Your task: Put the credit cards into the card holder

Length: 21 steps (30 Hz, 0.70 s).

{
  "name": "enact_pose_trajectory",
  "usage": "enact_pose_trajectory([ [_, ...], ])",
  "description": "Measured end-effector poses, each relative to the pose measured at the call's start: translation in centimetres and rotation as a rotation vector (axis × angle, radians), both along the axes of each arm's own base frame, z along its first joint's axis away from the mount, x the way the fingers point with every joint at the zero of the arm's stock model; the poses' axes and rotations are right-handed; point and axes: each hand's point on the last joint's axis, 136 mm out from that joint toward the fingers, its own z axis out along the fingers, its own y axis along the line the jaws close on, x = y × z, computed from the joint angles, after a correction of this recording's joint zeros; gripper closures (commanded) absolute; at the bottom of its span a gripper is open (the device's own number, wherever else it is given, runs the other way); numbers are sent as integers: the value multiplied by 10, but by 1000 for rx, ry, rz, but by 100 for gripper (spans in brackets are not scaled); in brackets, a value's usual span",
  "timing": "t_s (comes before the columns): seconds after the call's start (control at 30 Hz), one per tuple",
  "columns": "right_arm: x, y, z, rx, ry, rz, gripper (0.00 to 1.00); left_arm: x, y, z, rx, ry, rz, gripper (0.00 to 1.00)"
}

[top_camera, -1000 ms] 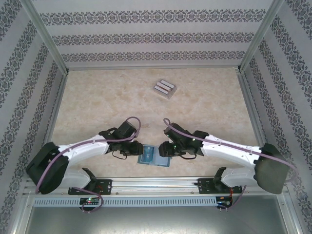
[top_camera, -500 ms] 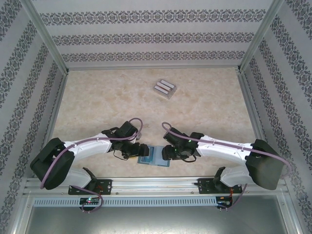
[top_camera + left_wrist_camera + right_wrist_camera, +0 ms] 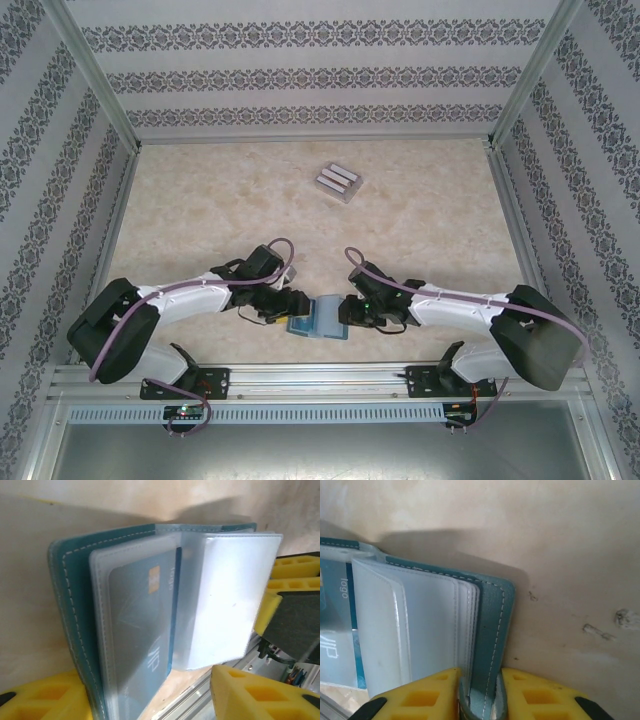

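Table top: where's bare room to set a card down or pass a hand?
Free: the wide stretch of table between the credit cards and the card holder, plus both side margins. Crowded: the near edge, where the left gripper and right gripper flank it.

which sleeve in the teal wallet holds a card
The clear plastic sleeve against the teal stitched cover: a grey-blue chip card shows inside; the other sleeve looks empty.

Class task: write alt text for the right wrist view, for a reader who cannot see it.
The right tool pinches the teal cover edge of an open wallet, seen against a beige table. Clear sleeves fan out leftward, with a blue-grey card at far left.
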Motion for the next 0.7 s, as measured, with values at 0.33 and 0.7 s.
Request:
enact_pose_trajectory([
  [0.33,7,22,-2,95,16,6,67,12,-12,42,-116,-116,9,36],
  [0.7,11,29,10,146,-18,18,53,18,-24,30,-75,-93,11,48],
])
